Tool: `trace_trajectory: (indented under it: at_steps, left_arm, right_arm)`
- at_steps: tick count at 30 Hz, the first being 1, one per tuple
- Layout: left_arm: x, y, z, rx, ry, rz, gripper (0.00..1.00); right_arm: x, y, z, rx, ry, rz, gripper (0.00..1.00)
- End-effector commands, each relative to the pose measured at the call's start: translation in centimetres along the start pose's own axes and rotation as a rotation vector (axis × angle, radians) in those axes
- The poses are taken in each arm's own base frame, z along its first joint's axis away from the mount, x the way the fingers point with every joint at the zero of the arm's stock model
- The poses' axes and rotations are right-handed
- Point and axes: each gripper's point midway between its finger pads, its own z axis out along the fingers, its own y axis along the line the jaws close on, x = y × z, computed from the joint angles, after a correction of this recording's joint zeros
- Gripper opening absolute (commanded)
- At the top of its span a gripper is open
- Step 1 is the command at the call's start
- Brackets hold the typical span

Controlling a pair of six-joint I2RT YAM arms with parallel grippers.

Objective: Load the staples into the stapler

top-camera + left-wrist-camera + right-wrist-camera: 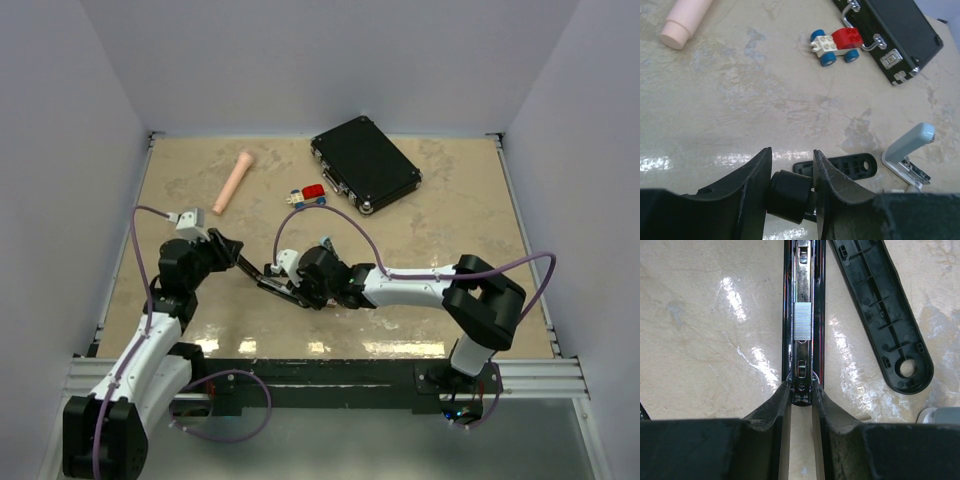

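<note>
Staples (802,321) sit mid-rail in the open stapler (802,265) channel, held tilted above the table (705,340). Right hand (801,387) is clamped on the channel's near end. Left hand (791,160) is pinched on a black round stub, probably the stapler's other end. The strip looks light and brittle and likely snaps if bent, so grip it by the long edges. Lid (880,315) lies beside the channel.

Far side of the table (450,220): three stray items.
We noted a pale pink cylinder (234,181) lying tilted at the far left, a small red, white and blue toy car (309,196) well to its right, and a closed black case (365,163) just beside the car, its handle facing it.
</note>
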Motion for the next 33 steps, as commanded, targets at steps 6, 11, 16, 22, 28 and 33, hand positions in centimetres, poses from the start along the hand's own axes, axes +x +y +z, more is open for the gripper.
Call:
trace_trajectory:
  at_steps: [6,11,16,22,28,33]
  left_arm:
    - [1.4,-9.3,-2.8,0.384,0.023,0.116,0.37]
    - [2.8,-10.1,-3.1,0.43,0.066,0.078,0.41]
    - [2.8,-11.5,-3.1,0.498,0.079,0.012,0.45]
    - [2.9,-13.0,-3.0,0.564,0.106,-0.023,0.47]
    - [3.1,-13.9,-2.9,0.596,0.132,-0.004,0.47]
    - [3.7,-14.7,-2.7,0.603,0.166,0.044,0.51]
  right_arm:
    - [-6.1,-0.7,0.5,0.034,-0.243,0.027,0.0]
    - [-6.6,-0.8,0.9,0.038,-0.268,0.04,0.02]
    - [-7.0,-0.7,1.5,0.032,-0.275,0.047,0.03]
    - [-7.6,-0.5,1.5,0.024,-0.29,0.075,0.03]
    - [-8.5,-0.5,1.2,0.021,-0.308,0.093,0.06]
    - [-9.6,-0.5,1.1,0.013,-0.318,0.104,0.1]
